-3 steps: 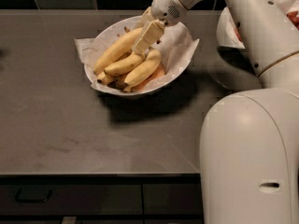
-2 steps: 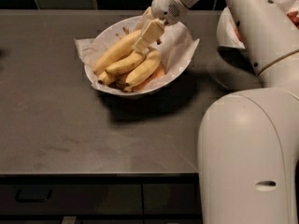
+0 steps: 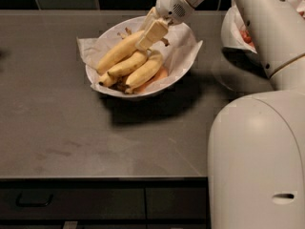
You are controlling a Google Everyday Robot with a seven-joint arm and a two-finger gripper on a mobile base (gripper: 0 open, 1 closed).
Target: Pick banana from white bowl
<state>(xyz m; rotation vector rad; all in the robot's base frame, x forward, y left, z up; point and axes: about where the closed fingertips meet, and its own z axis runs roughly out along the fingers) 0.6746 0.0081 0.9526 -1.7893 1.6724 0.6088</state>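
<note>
Camera view: my tool sits right over the upper end of the banana; whether it pinches the fruit or merely rests there, I cannot tell. The banana lies in the white bowl on crinkled paper, slanting down to the left, with two shorter bananas just beside it. The bowl stands on the dark desk.
</note>
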